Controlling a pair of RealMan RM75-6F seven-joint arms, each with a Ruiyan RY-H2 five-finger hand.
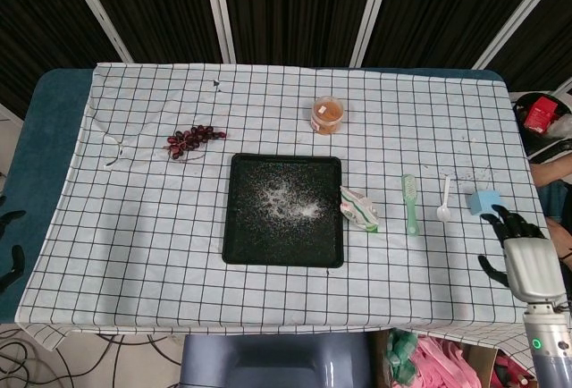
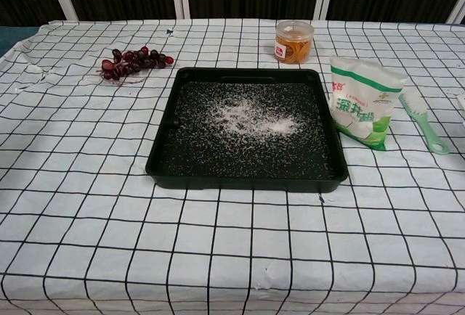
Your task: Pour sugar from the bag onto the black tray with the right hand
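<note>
The black tray (image 1: pixel 238 247) (image 2: pixel 163 157) sits mid-table with white sugar (image 1: pixel 288 200) (image 2: pixel 251 117) scattered over its floor. The white and green sugar bag (image 1: pixel 359 209) (image 2: pixel 362 101) rests on the cloth against the tray's right side, with nothing touching it. My right hand (image 1: pixel 523 254) hovers at the table's near right corner, far from the bag, fingers spread and empty. It does not show in the chest view. Only the dark fingertips of my left hand (image 1: pixel 9 240) show, apart and empty, beyond the table's left edge.
A green brush (image 1: pixel 410 202) (image 2: pixel 425 123), a white spoon (image 1: pixel 444 200) and a blue cube (image 1: pixel 483 202) lie right of the bag. An orange-filled jar (image 1: pixel 328 114) (image 2: pixel 293 41) stands behind the tray. Grapes (image 1: pixel 193 139) (image 2: pixel 134 61) lie at the back left.
</note>
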